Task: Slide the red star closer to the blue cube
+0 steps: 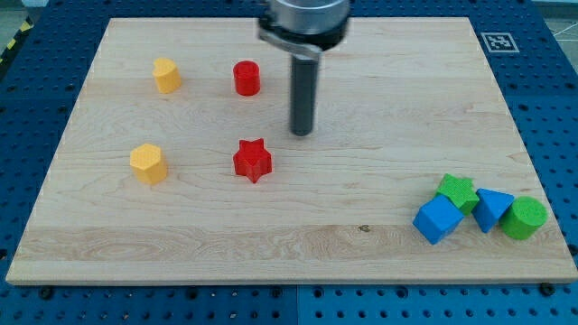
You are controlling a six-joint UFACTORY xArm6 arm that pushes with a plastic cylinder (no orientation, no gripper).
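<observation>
The red star (252,161) lies left of the board's middle. The blue cube (438,218) sits near the view's bottom right, far to the right of the star. My tip (302,134) is on the board just up and to the right of the red star, a short gap away and not touching it.
A red cylinder (247,78) and two yellow blocks (166,75) (148,163) lie on the left half. A green block (459,192), a blue triangular block (492,208) and a green cylinder (524,218) cluster by the blue cube. The wooden board (379,90) rests on a blue pegboard.
</observation>
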